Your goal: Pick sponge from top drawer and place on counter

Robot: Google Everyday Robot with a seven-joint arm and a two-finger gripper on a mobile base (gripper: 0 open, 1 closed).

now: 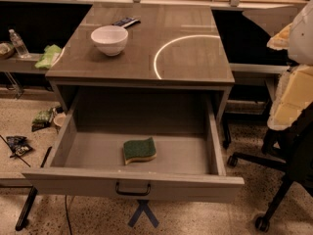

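The top drawer (132, 182) is pulled wide open below the counter, with its dark bar handle at the front. The sponge (139, 150), dark green on top with a yellow foam edge, lies flat on the drawer floor, a little left of centre and near the front. The counter (146, 58) is a glossy grey-brown top with a white arc at its right. My gripper (289, 67) shows as white and cream shapes at the right edge of the camera view. It is well above and to the right of the drawer, far from the sponge, and holds nothing that I can see.
A white bowl (109, 39) and a dark flat object (125, 21) sit on the counter's back left. A pale green cloth (48, 56) and a bottle (18, 43) lie on the left bench. A black office chair (288, 180) stands right of the drawer. Litter lies on the floor at the left.
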